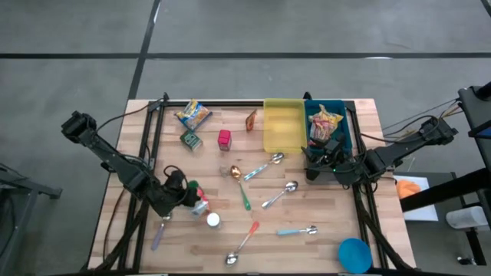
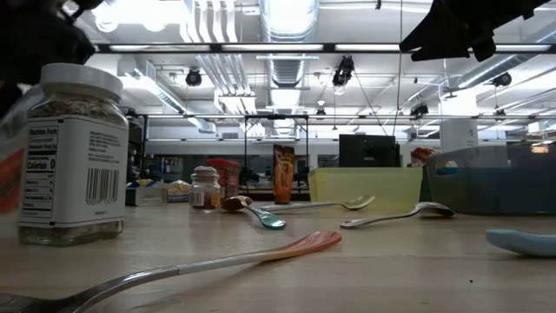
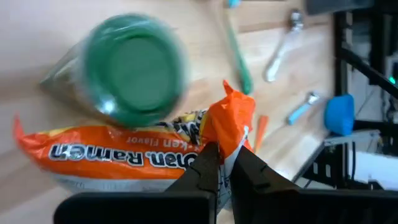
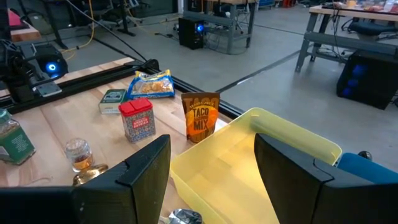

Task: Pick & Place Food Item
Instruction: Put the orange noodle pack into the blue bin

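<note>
On the left side of the bench (image 1: 337, 199) we found the left gripper (image 3: 225, 163) low over the wood, its fingers clamped on a corner of an orange ramen packet (image 3: 124, 155). The packet lay just beside a green-lidded jar (image 3: 134, 68). A white-lidded jar (image 1: 213, 220) stood near them.

Toward the middle we noted several spoons, among them a green-handled spoon (image 1: 242, 190) and an orange-handled spoon (image 1: 247, 238). Farther back stood a red tin (image 4: 137, 120) and a taco mix packet (image 4: 200, 116).

To the right, a yellow bin (image 4: 249, 163) stood against a blue bin (image 1: 347, 129), which held a snack bag (image 1: 324, 123). The right gripper (image 4: 211, 165) hung at the front of the blue bin with its fingers apart, holding nothing. A blue bowl (image 1: 354, 254) sat at the near right corner.
</note>
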Available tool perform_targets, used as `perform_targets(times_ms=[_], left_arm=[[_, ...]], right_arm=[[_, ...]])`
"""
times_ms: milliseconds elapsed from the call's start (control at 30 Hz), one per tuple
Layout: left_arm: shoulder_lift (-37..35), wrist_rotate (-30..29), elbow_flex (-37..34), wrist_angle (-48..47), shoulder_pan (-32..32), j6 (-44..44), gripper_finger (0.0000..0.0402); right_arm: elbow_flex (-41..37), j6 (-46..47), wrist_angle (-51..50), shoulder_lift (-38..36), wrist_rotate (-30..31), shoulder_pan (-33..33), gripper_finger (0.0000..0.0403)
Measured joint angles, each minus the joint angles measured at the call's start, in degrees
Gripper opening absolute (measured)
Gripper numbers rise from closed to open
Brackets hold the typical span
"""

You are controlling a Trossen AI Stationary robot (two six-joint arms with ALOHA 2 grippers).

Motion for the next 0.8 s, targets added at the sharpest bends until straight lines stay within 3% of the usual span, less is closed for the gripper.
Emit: perform_targets(times_ms=[400, 533, 800], left_arm=[[0.09, -17.49, 9.29, 0.39, 0.05, 29.64, 0.0012], [0.11, -23.69, 9.39, 5.19, 0.59, 40.02, 0.0012], [0.53, -24.45, 8.87, 18.19, 6.96, 66.16, 0.0012]], right_arm=[[0.00, 0.00, 0.00, 0.00, 0.00, 0.01, 0.0231], [0.00, 0.00, 0.00, -0.01, 0.00, 0.00, 0.0231], [0.00, 0.00, 0.00, -0.02, 0.00, 0.01, 0.0231]])
